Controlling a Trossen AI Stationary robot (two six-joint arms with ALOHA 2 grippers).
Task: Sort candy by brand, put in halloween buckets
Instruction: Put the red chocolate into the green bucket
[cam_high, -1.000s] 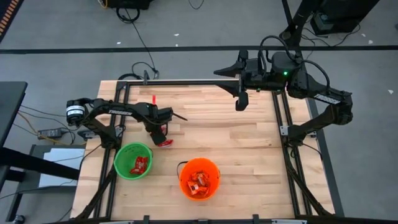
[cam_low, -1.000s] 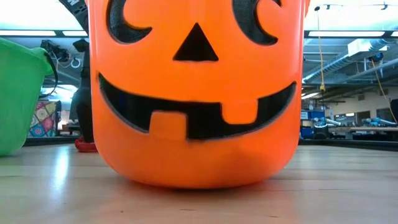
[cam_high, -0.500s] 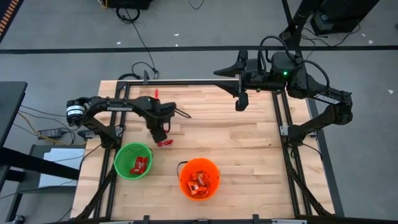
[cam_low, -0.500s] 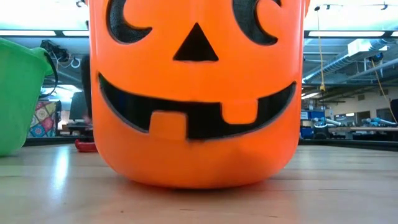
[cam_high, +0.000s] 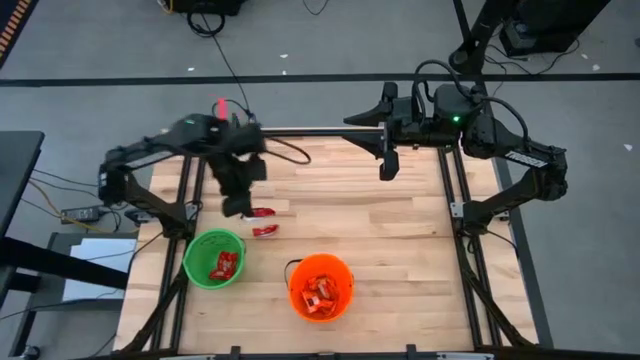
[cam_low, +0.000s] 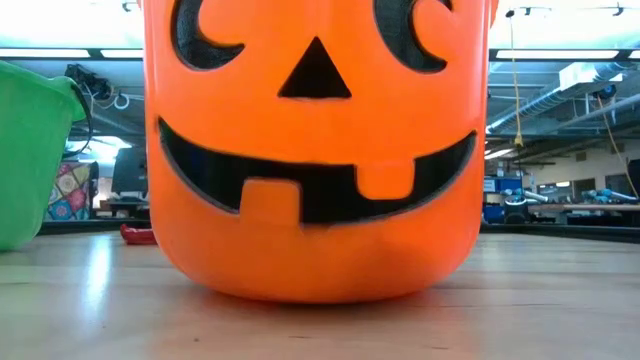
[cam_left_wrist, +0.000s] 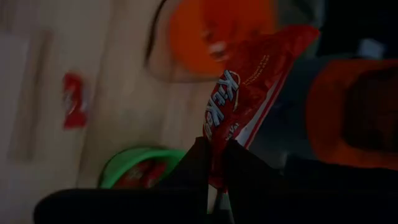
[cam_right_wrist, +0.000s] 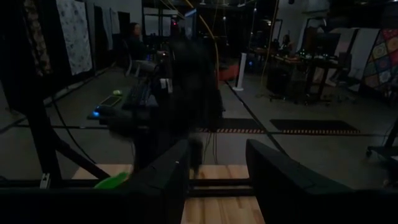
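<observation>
green bucket (cam_high: 214, 259): red candy inside | orange bucket (cam_high: 322, 287), beside it: orange-white candy | left gripper (cam_left_wrist: 216, 163), above green bucket: clamped on red wrapper (cam_left_wrist: 249, 87) | right gripper (cam_high: 388, 160): fingers apart

Grey floor (cam_high: 330, 40) crossed by cables; workbenches (cam_low: 560, 208) under ceiling strip lights (cam_low: 60, 52) beyond.

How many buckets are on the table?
2. The green bucket stands near the table's front-left, below the left gripper, which grips a red candy. The orange bucket stands to the right of the green one, near the front edge.
</observation>
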